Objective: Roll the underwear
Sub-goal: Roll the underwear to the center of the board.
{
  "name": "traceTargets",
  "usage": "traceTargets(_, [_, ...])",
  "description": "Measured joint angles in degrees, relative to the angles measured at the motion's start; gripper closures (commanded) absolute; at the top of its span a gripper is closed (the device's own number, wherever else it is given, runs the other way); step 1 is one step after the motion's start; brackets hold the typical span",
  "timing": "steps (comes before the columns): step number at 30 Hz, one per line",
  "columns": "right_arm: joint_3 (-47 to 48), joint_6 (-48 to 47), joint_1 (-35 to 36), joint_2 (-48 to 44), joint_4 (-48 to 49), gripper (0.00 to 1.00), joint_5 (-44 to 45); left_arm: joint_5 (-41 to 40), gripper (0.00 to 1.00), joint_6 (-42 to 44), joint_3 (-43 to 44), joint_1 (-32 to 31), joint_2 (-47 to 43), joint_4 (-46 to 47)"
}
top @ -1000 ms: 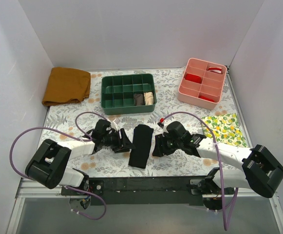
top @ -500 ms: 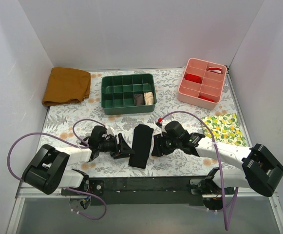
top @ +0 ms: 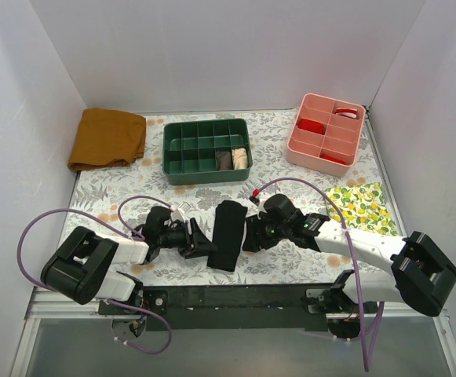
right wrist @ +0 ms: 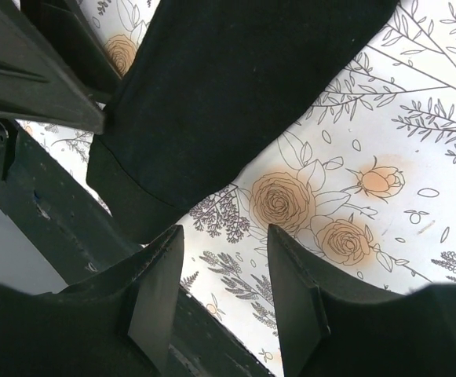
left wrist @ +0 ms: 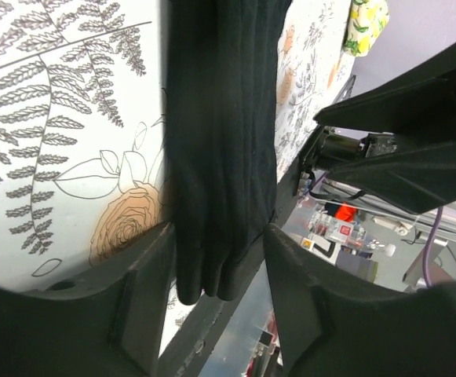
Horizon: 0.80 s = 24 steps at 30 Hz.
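We are holding our left gripper (top: 202,243) and right gripper (top: 249,234) half-open, gripping nothing; the underwear (top: 227,234) is lying between them, folded into a flat strip, rolling not yet begun.

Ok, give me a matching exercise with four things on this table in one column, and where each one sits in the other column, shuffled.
Things:
1. underwear
2. green tray
3. pink tray
4. mustard-brown cloth

Places, seen from the top camera:
A. far left corner
B. near edge, centre
C. far right
D. far side, centre

Pairs: 1-B, 2-D, 3-C, 4-A
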Motion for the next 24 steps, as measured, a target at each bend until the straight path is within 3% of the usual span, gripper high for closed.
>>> traceTargets(3, [0.3, 0.0, 0.3, 0.0, 0.0, 0.45, 0.1, 0.2, 0.63, -0.2, 0.0, 0.0, 1.0, 0.7])
traceTargets(8, [0.3, 0.1, 0.7, 0.0, -0.1, 0.45, 0.4, -0.8, 0.65, 0.1, 0.0, 0.0, 1.0, 0.0])
traceTargets(15, [0.4, -0.2, 2.2, 0.5, -0.1, 0.45, 0.7, -1.9, 0.87, 0.6, 0.3, 0.0, 1.3, -1.4])
traceTargets(18, [0.8, -1.4, 4.3, 0.5, -0.3, 0.45, 1.6, -2.2, 0.95, 0.9, 1.9, 0.0, 2.3, -3.2])
traceTargets(24, [4.8, -6.3, 11.8, 0.5, -2.7, 0.44, 6.4, -2.8, 1.0, 2.3, 7.3, 0.0, 3.9, -10.6])
